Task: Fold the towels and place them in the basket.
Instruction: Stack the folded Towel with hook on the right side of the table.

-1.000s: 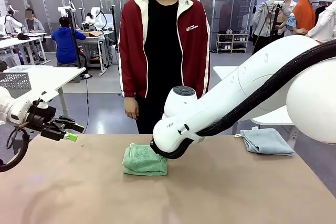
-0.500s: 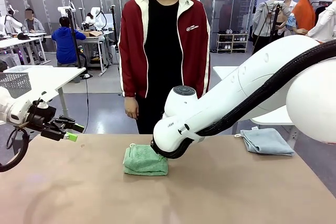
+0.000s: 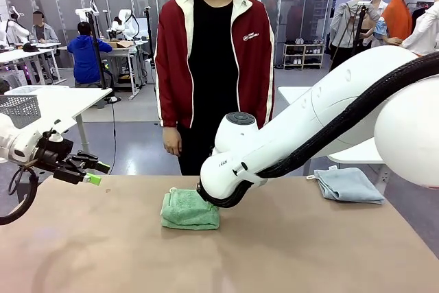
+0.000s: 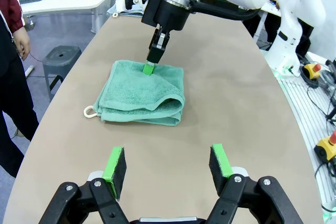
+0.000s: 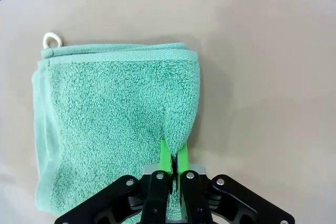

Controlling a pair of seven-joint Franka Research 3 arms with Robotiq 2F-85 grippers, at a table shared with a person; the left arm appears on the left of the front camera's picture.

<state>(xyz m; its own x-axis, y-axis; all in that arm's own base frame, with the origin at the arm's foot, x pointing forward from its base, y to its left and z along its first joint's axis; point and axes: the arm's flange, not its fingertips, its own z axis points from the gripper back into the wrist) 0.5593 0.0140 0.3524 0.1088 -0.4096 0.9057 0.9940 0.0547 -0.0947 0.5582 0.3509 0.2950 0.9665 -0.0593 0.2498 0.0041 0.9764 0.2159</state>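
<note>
A folded green towel [image 3: 190, 211] lies in the middle of the table, its hanging loop [image 5: 51, 40] at one corner. My right gripper [image 5: 173, 157] is shut on a raised fold at the towel's [image 5: 115, 114] edge; from the left wrist view that gripper [image 4: 150, 67] stands down on the far side of the towel [image 4: 140, 95]. My left gripper [image 4: 168, 162] is open and holds nothing, hovering over bare tabletop short of the towel; in the front view it [image 3: 92, 173] hangs at the table's left edge. A light blue-grey towel [image 3: 348, 184] lies folded at the far right. The basket is in view.
A person in a red jacket [image 3: 214, 60] stands at the far side, hands down. A paler grey mesh basket [image 3: 19, 109] sits on a separate white table to the left. My right arm [image 3: 309, 128] spans the right half of the table.
</note>
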